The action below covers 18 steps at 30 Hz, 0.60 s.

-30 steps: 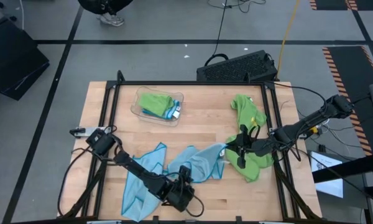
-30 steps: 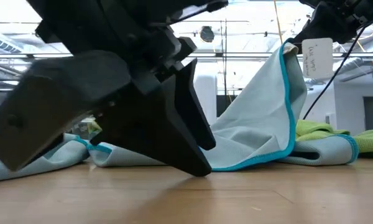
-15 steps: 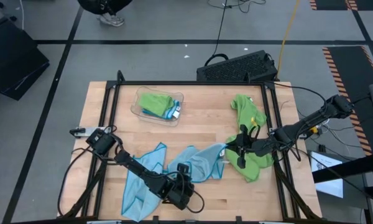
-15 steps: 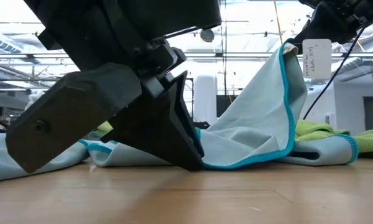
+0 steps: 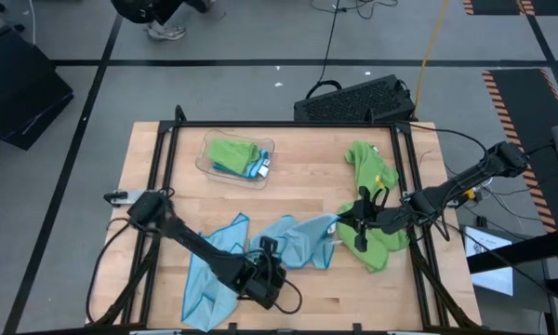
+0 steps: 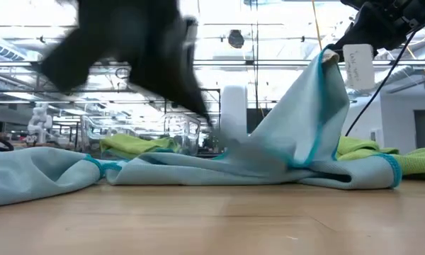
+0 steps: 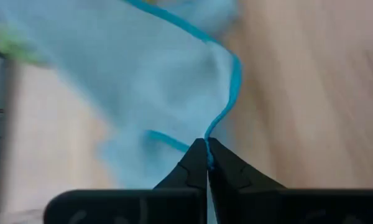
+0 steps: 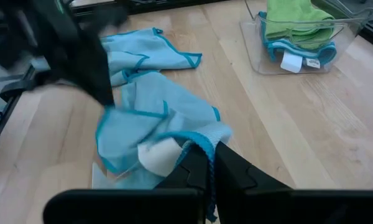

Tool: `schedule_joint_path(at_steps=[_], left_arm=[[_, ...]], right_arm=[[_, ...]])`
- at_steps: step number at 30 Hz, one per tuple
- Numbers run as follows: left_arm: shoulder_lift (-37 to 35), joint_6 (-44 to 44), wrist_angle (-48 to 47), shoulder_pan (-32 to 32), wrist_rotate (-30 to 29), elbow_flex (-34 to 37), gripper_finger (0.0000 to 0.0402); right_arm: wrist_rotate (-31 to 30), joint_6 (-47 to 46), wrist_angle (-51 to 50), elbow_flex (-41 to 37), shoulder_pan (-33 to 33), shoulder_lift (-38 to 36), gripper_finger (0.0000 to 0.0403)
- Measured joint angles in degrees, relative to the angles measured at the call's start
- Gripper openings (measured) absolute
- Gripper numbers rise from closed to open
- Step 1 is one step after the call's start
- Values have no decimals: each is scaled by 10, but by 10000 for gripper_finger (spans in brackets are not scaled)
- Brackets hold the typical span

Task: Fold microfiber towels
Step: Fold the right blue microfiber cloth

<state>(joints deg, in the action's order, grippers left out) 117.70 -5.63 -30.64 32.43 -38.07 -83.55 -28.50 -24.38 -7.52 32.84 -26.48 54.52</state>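
Left gripper (image 5: 268, 249) near table's (image 5: 307, 186) front edge, jaws fully closed on hem of middle light blue towel (image 5: 298, 244). Right gripper (image 5: 338, 223) pinches the same towel's opposite corner, raised just beside the green towels (image 5: 372, 200).

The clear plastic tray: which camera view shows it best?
The right wrist view: the clear plastic tray shows close, holding folded green and blue towels. The high view shows it small; the low view shows it partly, behind the blue towel; the left wrist view does not show it.
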Motion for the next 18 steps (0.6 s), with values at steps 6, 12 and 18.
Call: schedule_joint_path(at_steps=[6, 12, 18], left_arm=[[-87, -24, -64, -6, -105, 0, 4], [-149, -133, -166, -12, -222, -2, 5], [-154, -312, -301, -23, -247, -2, 5]], right_arm=[[0, 6, 0, 0, 0, 19, 18], [1, 13, 0, 0, 0, 51, 54], [33, 29, 0, 0, 0, 80, 75]])
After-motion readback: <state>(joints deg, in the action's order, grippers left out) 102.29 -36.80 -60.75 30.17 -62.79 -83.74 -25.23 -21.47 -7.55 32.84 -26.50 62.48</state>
